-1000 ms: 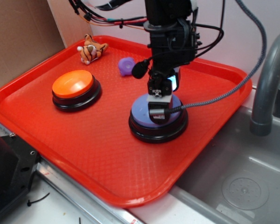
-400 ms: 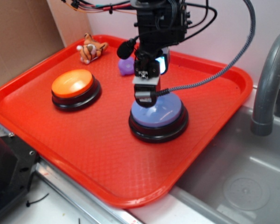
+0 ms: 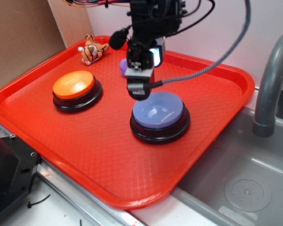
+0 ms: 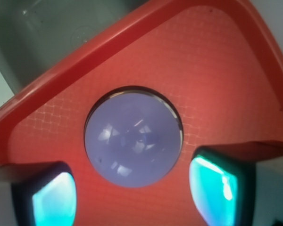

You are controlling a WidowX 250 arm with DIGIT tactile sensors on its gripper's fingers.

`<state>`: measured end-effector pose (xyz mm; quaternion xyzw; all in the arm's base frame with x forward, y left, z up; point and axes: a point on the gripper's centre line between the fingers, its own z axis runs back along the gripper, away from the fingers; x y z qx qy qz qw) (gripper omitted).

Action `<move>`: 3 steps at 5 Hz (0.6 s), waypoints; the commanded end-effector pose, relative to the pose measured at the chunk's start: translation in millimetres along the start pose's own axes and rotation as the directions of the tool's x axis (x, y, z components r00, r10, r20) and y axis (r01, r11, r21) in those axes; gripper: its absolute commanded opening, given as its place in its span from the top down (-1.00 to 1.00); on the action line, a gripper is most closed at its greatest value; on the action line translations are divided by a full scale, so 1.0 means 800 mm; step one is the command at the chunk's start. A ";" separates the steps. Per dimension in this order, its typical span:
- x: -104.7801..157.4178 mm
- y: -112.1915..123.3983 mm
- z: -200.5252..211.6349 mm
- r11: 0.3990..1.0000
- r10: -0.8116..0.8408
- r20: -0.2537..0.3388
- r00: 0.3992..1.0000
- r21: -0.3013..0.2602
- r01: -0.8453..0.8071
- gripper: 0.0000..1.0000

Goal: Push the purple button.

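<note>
The purple button (image 3: 159, 112) is a glossy lavender dome on a black base, standing right of the middle of the red tray (image 3: 85, 155). My gripper (image 3: 137, 89) hangs just above the button's back-left edge and does not touch it. In the wrist view the button (image 4: 133, 139) lies below and ahead, between two cyan-lit fingers (image 4: 54, 200) that stand apart with only tray between them. The gripper (image 4: 132, 194) holds nothing.
An orange-domed button (image 3: 74, 85) stands at the tray's left. A small tiger toy (image 3: 93, 49) and a small purple lumpy toy (image 3: 124, 67) lie at the tray's back. A metal sink (image 3: 245, 188) with a grey faucet (image 3: 269, 89) is to the right.
My gripper was pressed down on the purple dome a second ago. It has since risen and moved back and to the left, off the button.
</note>
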<state>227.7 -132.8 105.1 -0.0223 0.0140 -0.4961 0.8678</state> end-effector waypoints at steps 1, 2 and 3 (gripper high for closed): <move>-0.007 -0.021 0.041 0.999 0.039 0.072 0.997 0.026 -0.041 -1.00; -0.012 -0.026 0.051 0.997 0.059 0.073 0.996 0.043 -0.063 -1.00; -0.024 -0.030 0.070 0.997 0.057 0.088 0.994 0.044 -0.061 -1.00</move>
